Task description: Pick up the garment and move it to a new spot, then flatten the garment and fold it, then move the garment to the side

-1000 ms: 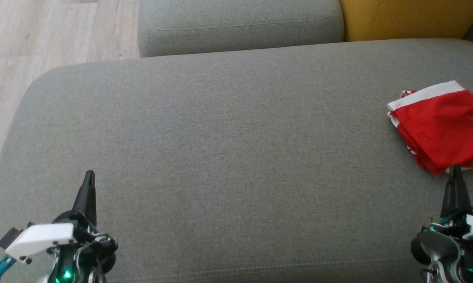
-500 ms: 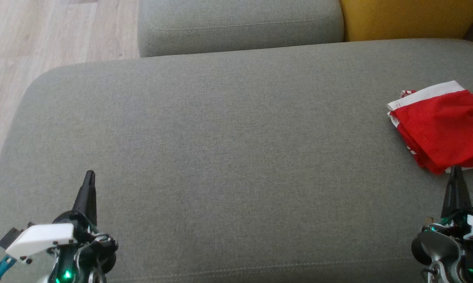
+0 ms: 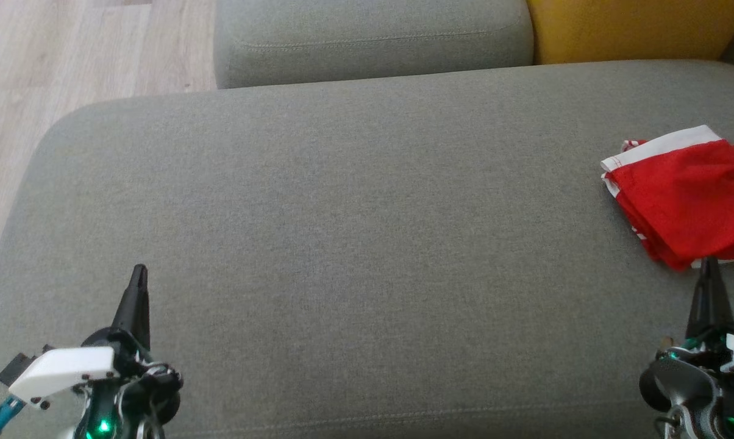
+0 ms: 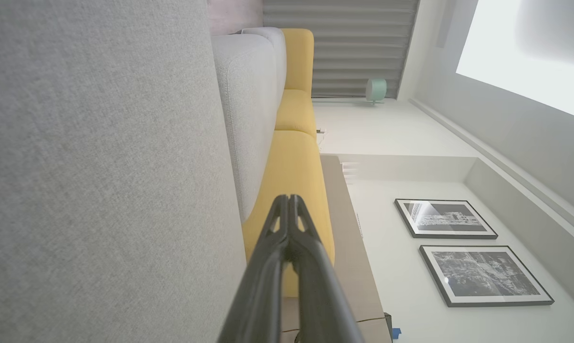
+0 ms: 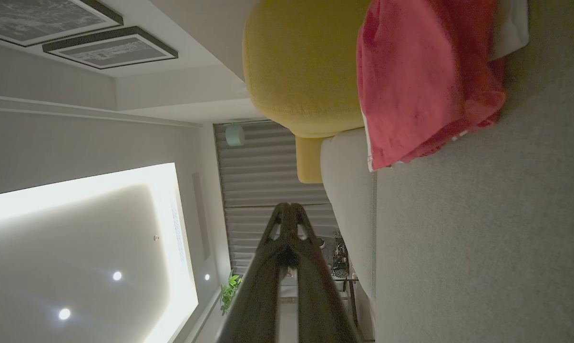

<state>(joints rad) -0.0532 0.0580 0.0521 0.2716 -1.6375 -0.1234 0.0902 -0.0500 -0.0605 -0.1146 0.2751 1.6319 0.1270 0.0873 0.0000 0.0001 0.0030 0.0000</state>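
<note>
The garment [image 3: 687,195] is red with a white band. The sofa seat [image 3: 342,213] is plain grey-green weave, the cushion [image 3: 635,30] mustard yellow, the floor [image 3: 68,61] pale wood grain, the framed prints [image 4: 445,218] black-and-white.

No lettering, label, brand or number can be read in any view; the small red marks on the white trim of the garment [image 3: 687,195] are too blurred to make out, and the two framed prints [image 4: 445,218] on the wall show only grey pictures with no legible wording
</note>
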